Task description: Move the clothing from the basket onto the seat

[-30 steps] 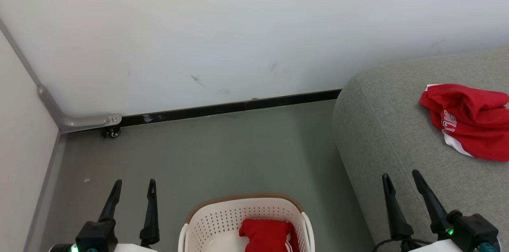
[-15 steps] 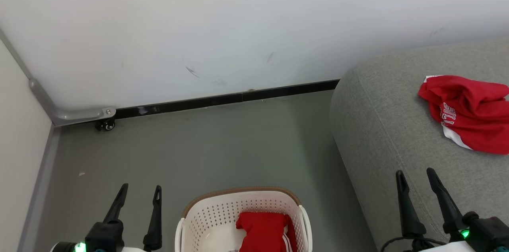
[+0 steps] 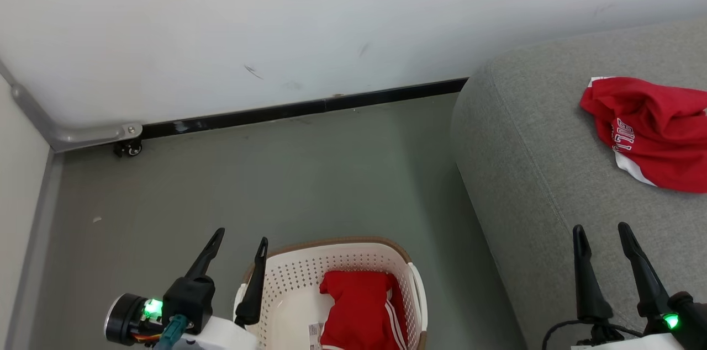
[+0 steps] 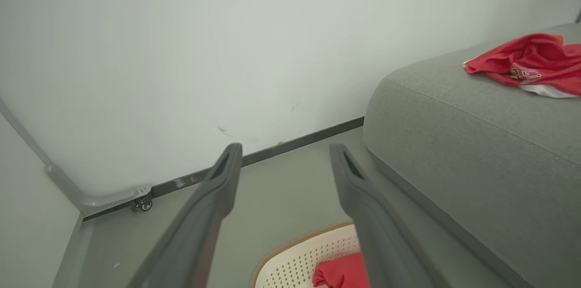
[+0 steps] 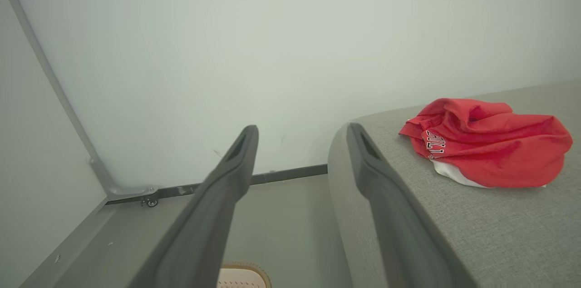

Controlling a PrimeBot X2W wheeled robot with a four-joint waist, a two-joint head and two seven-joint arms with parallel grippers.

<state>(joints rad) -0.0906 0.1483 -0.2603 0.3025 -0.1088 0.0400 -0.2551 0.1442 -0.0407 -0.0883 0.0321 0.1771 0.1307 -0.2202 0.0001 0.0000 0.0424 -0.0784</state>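
The oval cream-white perforated plastic basket (image 3: 287, 284) stands on the grey floor (image 3: 276, 173) straight before me, and one red striped fabric garment (image 3: 359, 308) lies in it, toward its right side. My left gripper (image 3: 242, 235) is at the basket's left rim. The large grey woven-fabric sofa (image 3: 530, 173) stands to the basket's right, apart from it. A second red garment with white lettering (image 3: 657, 134) lies on it, beyond my right gripper (image 3: 601, 226). The white wall (image 3: 331, 19) runs behind it all.
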